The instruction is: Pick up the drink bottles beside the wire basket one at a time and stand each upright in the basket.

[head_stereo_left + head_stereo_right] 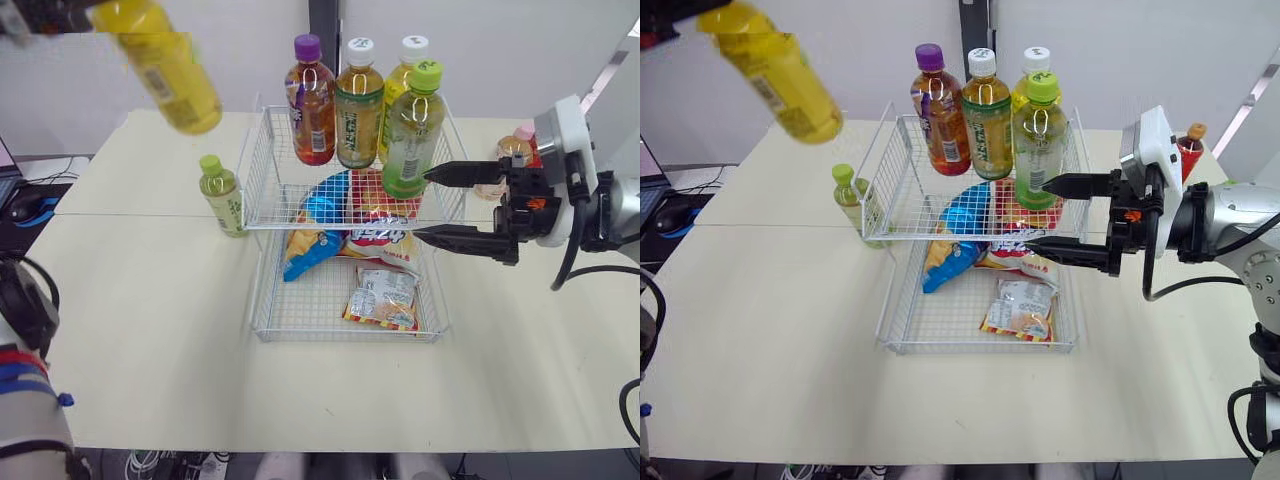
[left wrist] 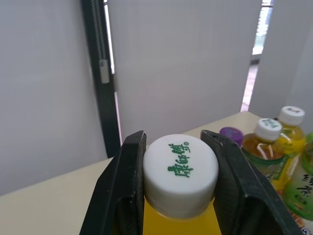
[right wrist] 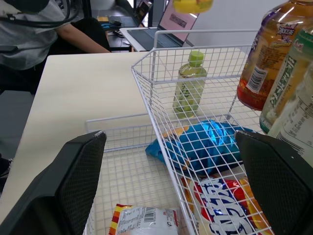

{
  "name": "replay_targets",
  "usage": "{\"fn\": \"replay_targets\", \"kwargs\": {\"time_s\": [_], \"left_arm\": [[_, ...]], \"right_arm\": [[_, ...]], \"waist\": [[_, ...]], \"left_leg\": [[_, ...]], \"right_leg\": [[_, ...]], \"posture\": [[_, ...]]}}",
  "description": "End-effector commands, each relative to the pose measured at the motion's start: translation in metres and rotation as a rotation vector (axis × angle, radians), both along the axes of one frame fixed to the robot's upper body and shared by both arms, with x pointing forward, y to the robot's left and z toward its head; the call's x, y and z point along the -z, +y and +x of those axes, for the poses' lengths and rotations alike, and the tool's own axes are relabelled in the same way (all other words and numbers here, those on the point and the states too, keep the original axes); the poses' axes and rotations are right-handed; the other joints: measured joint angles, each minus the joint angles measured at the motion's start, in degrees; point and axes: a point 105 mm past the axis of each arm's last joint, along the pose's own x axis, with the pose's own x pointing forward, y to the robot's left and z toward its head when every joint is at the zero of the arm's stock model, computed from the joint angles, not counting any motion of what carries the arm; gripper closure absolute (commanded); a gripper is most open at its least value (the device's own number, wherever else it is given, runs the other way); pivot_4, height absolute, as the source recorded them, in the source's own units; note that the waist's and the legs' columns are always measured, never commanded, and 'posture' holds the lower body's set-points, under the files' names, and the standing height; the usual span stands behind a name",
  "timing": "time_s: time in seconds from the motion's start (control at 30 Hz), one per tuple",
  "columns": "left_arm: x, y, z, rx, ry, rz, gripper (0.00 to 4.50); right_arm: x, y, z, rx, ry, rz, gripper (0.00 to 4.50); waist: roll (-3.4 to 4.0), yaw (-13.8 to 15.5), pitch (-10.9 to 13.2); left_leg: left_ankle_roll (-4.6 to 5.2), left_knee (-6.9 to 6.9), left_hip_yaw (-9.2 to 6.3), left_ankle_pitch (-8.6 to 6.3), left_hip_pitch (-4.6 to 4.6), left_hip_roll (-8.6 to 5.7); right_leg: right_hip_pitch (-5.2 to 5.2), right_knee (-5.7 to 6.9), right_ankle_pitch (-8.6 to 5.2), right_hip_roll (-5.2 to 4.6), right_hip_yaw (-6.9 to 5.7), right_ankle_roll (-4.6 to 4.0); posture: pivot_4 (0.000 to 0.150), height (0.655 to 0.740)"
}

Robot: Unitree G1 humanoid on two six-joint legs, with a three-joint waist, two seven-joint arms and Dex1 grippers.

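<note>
My left gripper is shut on the white cap of a yellow drink bottle, which hangs tilted high above the table's far left. Four bottles stand upright at the back of the white wire basket: purple-capped, white-capped brown tea, white-capped yellow and green-capped. My right gripper is open with nothing in it, just right of the green-capped bottle at the basket's right side. A small green bottle stands on the table left of the basket. A pink-capped bottle stands behind the right gripper.
Snack bags lie in the basket: a blue one, a red one and a small packet in the lower front part. A person sits at laptops beyond the table's left end.
</note>
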Motion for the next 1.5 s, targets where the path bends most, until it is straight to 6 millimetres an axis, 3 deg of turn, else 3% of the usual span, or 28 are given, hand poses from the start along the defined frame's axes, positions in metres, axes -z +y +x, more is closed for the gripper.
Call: {"fn": "replay_targets", "kwargs": {"time_s": [0.03,0.23,0.43,1.0,1.37,1.43,1.5], "left_arm": [[-0.018,-0.033,-0.008,0.159,-0.033,0.033,3.14],[0.009,-0.087,-0.001,0.356,0.037,0.123,3.14],[0.042,-0.121,0.014,0.420,0.059,0.192,3.14],[0.069,-0.142,0.040,0.439,0.028,0.215,3.14],[0.077,-0.153,0.041,0.471,0.063,0.177,3.14],[0.073,-0.152,0.040,0.475,0.061,0.156,2.41],[0.068,-0.152,0.036,0.491,0.045,0.152,1.99]], "right_arm": [[-0.009,-0.001,-0.005,0.011,-0.050,0.012,0.00],[-0.009,-0.003,-0.005,0.037,-0.059,0.021,0.00],[-0.010,-0.004,-0.005,0.053,-0.064,0.025,0.00],[-0.012,-0.007,-0.008,0.090,-0.076,0.036,0.00],[-0.012,-0.008,-0.010,0.098,-0.072,0.037,0.00],[-0.012,-0.008,-0.010,0.100,-0.070,0.037,0.00],[-0.011,-0.008,-0.010,0.101,-0.069,0.038,0.00]], "waist": [[0.00,0.0,0.0],[0.01,-0.6,0.0],[0.02,-0.9,0.0],[0.03,-0.5,0.0],[0.03,-0.3,0.0],[0.03,-0.3,0.0],[0.03,-0.4,0.0]], "left_leg": [[0.00,0.00,-0.02,0.00,0.00,0.01],[0.01,0.00,0.02,0.00,0.00,0.02],[0.00,0.01,0.04,0.00,0.00,0.03],[0.01,0.03,0.07,0.00,-0.01,0.00],[0.01,0.05,0.05,0.00,-0.01,0.00],[0.01,0.05,0.06,0.00,-0.01,-0.01],[0.01,0.06,0.06,0.00,-0.01,0.00]], "right_leg": [[0.00,0.01,0.00,0.01,-0.02,0.00],[-0.05,0.04,-0.01,0.00,0.06,0.02],[-0.06,0.04,-0.01,-0.02,0.10,0.01],[-0.05,0.03,-0.01,-0.06,0.10,0.01],[-0.02,0.03,-0.01,-0.06,0.07,0.01],[-0.02,0.04,-0.01,-0.06,0.07,0.01],[-0.02,0.04,0.00,-0.06,0.07,0.01]], "posture": [[0.150,0.7400],[0.150,0.7400],[0.150,0.7400],[0.150,0.7400],[0.150,0.7400],[0.150,0.7400],[0.150,0.7400]]}}
